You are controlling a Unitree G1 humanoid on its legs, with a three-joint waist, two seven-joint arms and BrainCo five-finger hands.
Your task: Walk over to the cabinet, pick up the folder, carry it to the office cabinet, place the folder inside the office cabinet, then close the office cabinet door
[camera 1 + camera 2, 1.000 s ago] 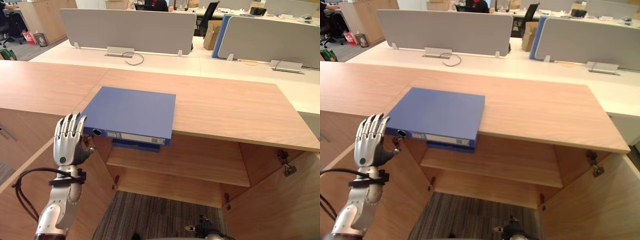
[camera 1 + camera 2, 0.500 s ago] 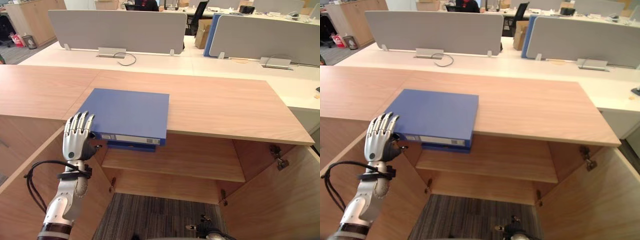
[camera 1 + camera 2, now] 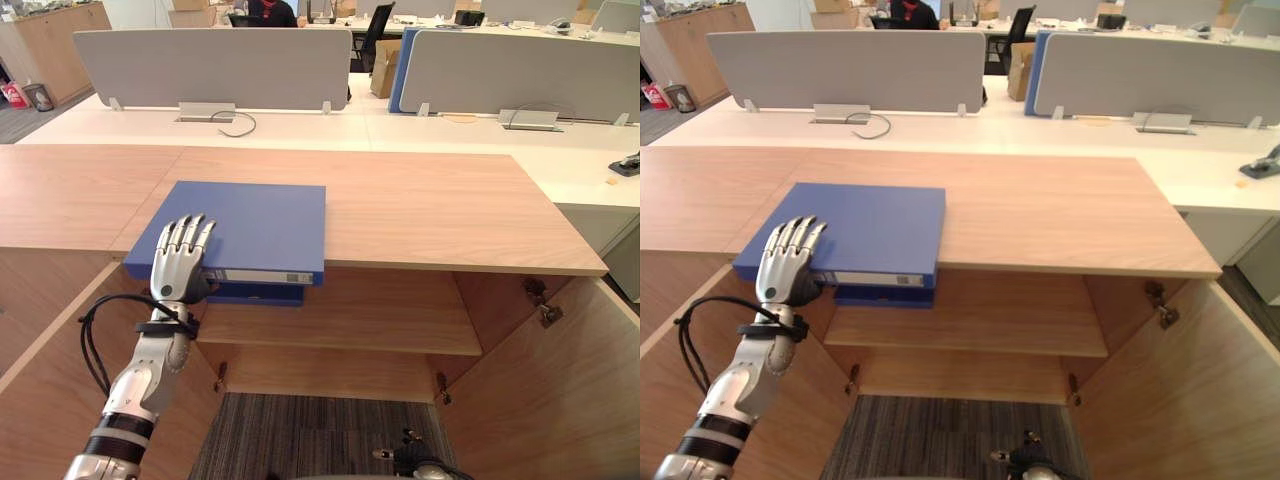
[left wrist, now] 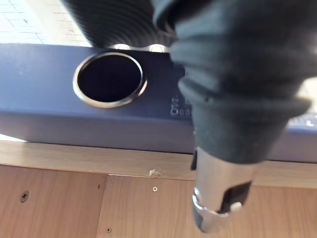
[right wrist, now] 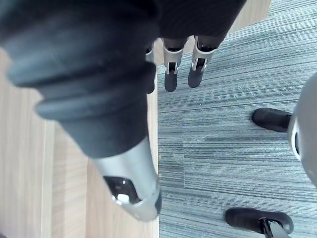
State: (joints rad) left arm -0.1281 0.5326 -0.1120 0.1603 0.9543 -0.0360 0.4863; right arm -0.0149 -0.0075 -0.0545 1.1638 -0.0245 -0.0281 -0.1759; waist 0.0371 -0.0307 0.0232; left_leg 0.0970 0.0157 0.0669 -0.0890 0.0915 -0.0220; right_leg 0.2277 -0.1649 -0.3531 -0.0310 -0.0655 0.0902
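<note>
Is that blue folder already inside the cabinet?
No, the folder lies flat on top of the cabinet, at its front edge.

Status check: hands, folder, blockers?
Left hand open, upright at blue folder's spine. Right hand open, idle over carpet. Folder lies on cabinet top, overhanging front edge. Doors open.

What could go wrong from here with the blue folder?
1. The left hand is upright at only the near left corner of the folder; lifted from there, the wide folder may tilt and slip.
2. The folder sits right at the front edge of the cabinet top; a pull could tip it off.
3. The right hand hangs over the floor, giving no support.
</note>
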